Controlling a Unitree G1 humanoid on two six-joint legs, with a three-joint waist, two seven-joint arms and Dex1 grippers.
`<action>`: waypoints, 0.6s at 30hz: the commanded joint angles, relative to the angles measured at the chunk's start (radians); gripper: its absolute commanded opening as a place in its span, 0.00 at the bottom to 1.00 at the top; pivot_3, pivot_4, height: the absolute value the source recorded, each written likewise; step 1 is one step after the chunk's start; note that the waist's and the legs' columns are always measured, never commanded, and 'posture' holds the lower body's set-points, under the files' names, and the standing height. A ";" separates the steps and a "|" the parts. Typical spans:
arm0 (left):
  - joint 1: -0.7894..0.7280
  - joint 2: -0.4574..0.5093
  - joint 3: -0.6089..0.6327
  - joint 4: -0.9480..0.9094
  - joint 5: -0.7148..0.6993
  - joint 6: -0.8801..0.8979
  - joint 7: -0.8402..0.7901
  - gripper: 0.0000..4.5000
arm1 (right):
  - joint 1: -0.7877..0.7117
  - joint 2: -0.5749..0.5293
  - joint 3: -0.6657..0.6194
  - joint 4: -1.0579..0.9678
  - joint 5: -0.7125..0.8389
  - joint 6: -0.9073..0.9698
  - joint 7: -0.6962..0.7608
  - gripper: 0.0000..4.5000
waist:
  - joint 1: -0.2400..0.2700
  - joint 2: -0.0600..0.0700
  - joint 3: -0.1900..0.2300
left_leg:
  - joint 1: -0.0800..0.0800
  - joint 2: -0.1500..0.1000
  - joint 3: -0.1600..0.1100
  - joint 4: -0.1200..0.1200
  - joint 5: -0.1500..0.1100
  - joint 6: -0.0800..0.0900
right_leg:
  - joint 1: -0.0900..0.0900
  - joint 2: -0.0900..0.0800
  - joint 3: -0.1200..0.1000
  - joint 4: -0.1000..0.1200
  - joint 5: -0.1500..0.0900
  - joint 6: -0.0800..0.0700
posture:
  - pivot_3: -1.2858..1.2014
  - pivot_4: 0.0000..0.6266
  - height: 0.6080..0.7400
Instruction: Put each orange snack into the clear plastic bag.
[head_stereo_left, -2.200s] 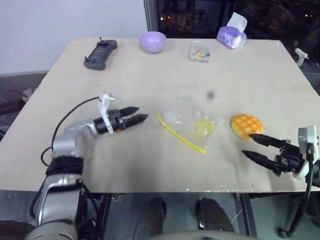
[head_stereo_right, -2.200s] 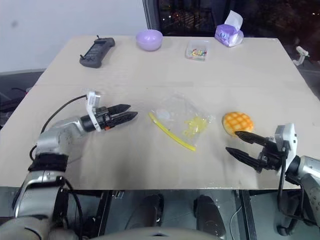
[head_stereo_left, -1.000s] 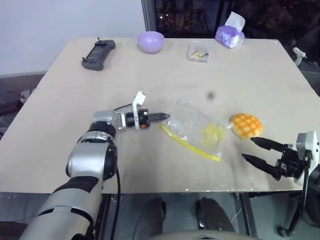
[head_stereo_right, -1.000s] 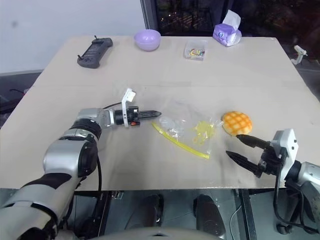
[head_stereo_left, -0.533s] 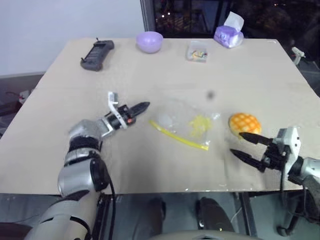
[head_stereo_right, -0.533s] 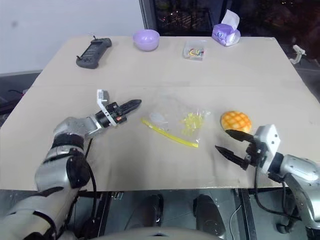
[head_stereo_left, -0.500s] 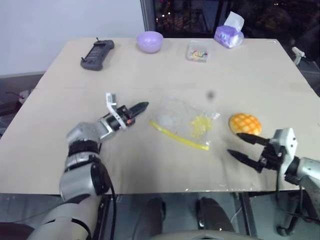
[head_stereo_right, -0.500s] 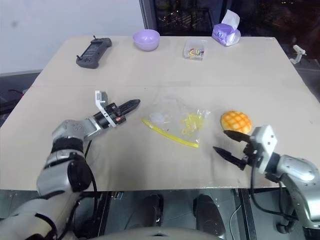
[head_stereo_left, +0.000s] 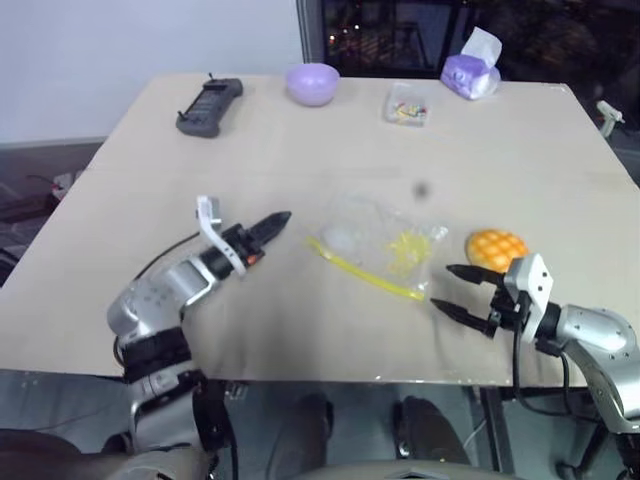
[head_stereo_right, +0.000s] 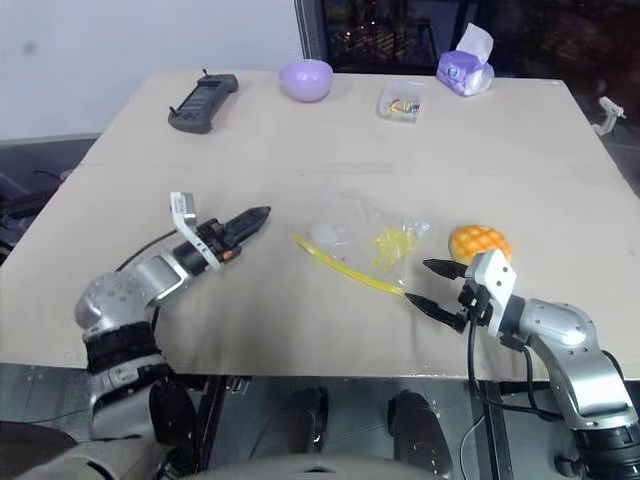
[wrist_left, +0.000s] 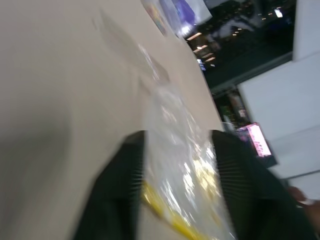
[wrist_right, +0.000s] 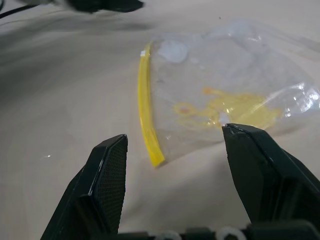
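The orange snack (head_stereo_right: 480, 243) lies just beyond the right gripper (head_stereo_right: 427, 286), jaws apart, the nearer arm; the left gripper (head_stereo_right: 250, 218), jaws parted, faces the clear plastic bag (head_stereo_right: 365, 245).

Lilac bowl (head_stereo_left: 312, 83), black remote (head_stereo_left: 207, 106), clear box (head_stereo_left: 408, 104) (colourful bits), tissue pack (head_stereo_left: 470, 72)

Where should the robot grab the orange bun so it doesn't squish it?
Probably around its middle. The bun is a round dome sitting flat on the table, so jaws on two opposite sides should hold it best. The right gripper is open just in front of it, so coming in low from the near side and closing gently looks easiest.
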 joint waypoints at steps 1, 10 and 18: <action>-0.079 0.051 -0.084 0.159 0.032 -0.061 -0.111 0.76 | 0.024 -0.008 -0.051 -0.034 0.012 -0.037 -0.005 0.73 | -0.003 0.000 0.000 | 0.000 0.000 0.000 0.000 0.000 0.000 | 0.000 0.000 0.000 0.000 0.000 0.000 | 0.52 0.24 1.00; -0.328 0.102 -0.386 0.620 0.228 -0.202 -0.504 0.76 | 0.086 -0.019 -0.146 -0.110 0.058 -0.023 -0.031 0.73 | -0.007 0.000 0.000 | -0.001 0.000 0.001 -0.001 0.000 0.000 | -0.001 0.000 0.000 -0.002 0.000 0.000 | 0.52 0.24 1.00; -0.476 0.081 -0.543 0.875 0.421 -0.325 -0.707 0.76 | 0.157 -0.017 -0.198 -0.183 0.062 -0.007 -0.081 0.73 | -0.009 0.000 0.000 | -0.002 0.000 0.001 -0.001 0.000 0.000 | -0.001 0.001 0.000 -0.002 0.000 0.000 | 0.52 0.24 1.00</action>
